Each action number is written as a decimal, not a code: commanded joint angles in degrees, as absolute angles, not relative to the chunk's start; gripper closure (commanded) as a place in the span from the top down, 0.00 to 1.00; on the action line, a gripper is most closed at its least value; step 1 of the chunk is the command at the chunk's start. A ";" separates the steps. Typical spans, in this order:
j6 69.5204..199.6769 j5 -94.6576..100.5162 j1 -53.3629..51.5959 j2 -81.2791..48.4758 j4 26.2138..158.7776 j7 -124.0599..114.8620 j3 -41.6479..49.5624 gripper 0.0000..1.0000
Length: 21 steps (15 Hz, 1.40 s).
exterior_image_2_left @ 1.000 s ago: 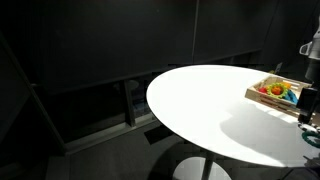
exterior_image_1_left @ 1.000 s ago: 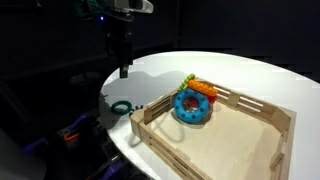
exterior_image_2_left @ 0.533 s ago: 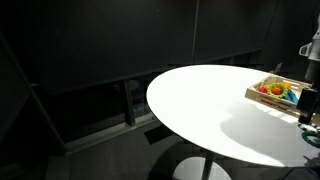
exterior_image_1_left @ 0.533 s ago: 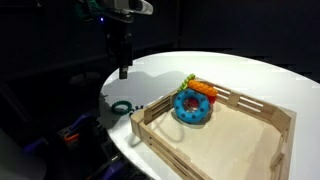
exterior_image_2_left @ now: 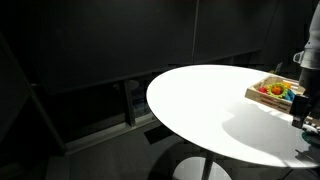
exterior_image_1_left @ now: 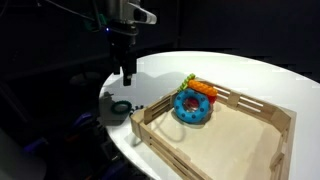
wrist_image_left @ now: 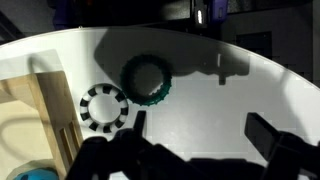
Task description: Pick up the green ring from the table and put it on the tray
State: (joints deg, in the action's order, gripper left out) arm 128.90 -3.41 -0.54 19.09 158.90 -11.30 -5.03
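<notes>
The green ring [exterior_image_1_left: 121,106] lies flat on the white table [exterior_image_1_left: 240,72] near its edge, just outside the wooden tray's [exterior_image_1_left: 230,140] near corner. In the wrist view the green ring [wrist_image_left: 146,78] lies ahead of the fingers, up and to the left. My gripper [exterior_image_1_left: 127,74] hangs above the table, a little above and behind the ring. Its fingers [wrist_image_left: 200,130] are open and empty, with bare table between them. In an exterior view the gripper [exterior_image_2_left: 303,112] is at the right border by the tray [exterior_image_2_left: 262,92].
A blue donut-shaped toy [exterior_image_1_left: 193,105] with orange and green parts leans in the tray's far corner. A black-and-white segmented circle [wrist_image_left: 103,108] lies on the table between ring and tray corner [wrist_image_left: 35,100]. The table edge is close in front of the ring.
The gripper has come down and shifted slightly toward the ring. Ring, tray and toy have not moved.
</notes>
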 commanded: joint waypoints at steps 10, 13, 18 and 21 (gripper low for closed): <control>133.72 1.43 0.47 13.36 158.81 -15.52 -4.82 1.00; 133.69 2.48 0.80 13.58 158.81 -16.70 -4.81 1.00; 134.93 1.89 0.69 12.01 158.81 -16.63 -4.60 1.00; 135.20 1.64 0.33 10.64 158.81 -17.03 -4.84 1.00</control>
